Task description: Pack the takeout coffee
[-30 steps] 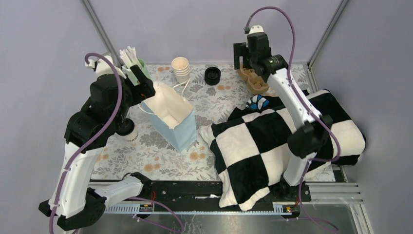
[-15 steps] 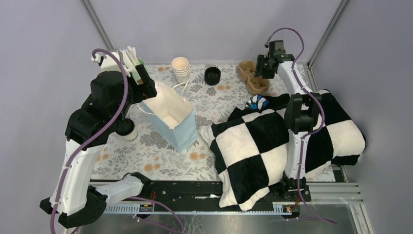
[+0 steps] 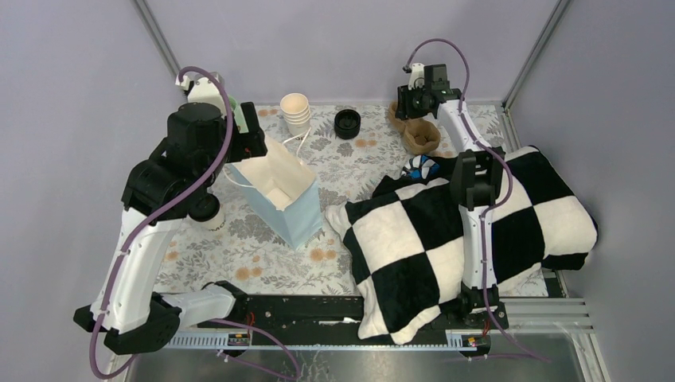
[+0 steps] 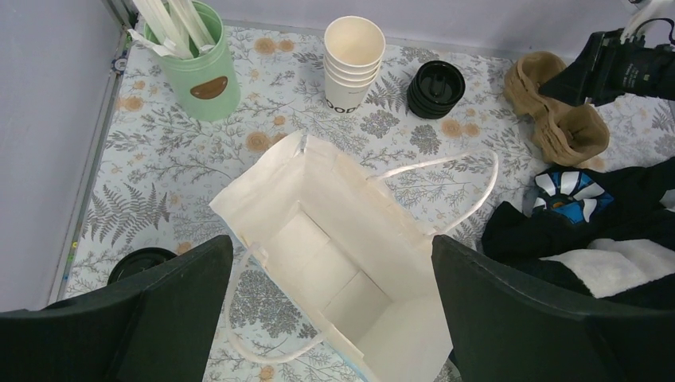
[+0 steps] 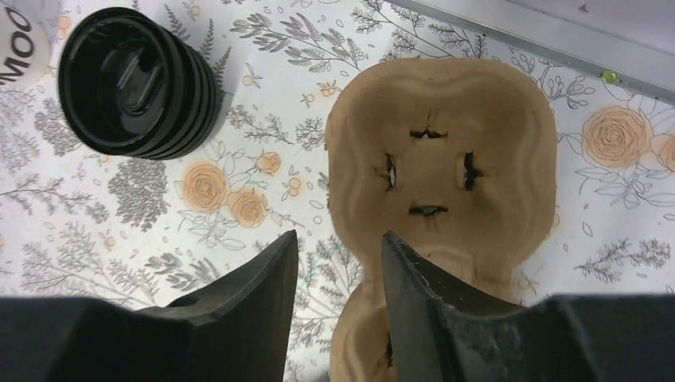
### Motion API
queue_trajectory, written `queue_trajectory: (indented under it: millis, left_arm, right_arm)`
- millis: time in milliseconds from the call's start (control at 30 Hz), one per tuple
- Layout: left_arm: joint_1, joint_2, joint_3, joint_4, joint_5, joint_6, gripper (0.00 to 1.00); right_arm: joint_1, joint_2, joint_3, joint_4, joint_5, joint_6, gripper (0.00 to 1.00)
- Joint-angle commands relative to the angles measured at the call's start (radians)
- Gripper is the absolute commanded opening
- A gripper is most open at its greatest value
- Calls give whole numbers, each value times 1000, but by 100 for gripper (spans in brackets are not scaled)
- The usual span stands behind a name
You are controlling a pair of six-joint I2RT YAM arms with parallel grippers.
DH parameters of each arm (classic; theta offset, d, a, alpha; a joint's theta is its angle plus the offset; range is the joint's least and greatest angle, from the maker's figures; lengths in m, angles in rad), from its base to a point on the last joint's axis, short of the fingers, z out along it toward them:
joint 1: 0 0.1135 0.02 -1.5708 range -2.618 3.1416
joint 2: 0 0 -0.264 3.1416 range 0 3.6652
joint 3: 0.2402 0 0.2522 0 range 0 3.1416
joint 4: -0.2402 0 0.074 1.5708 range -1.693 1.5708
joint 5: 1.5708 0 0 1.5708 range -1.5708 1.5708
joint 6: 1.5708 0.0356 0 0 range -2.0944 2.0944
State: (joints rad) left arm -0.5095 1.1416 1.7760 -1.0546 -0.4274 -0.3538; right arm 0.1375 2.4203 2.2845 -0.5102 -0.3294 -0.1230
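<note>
Left of the white paper bag (image 3: 282, 195) stands the black-lidded cream paper cup (image 3: 207, 210), unheld; my left claw (image 4: 330, 247) gapes empty above the bag; my right claw (image 5: 338, 239), part-open, straddles the rim of the brown pulp carrier (image 5: 446, 159). Next, I judge: close, lift.

We make out only partial dark letters on the stack of nested cups (image 4: 350, 72): "OOD" from the left wrist, "MOO" from the right.

Top camera overlooks your table (image 3: 263, 255); left wrist above bag (image 4: 334, 199); right wrist close over carrier (image 5: 446, 143), shared by all.
</note>
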Motion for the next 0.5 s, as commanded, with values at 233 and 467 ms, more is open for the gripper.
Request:
queue_trajectory:
  millis: [233,467]
  left_arm:
    - [-1,37,52,2,28,31,99]
    - [-1,47,53,5,29,35,99]
  right_arm:
    - [-1,95,92,66,-67,31,51]
    - [-1,133,124,122,-12,142,56]
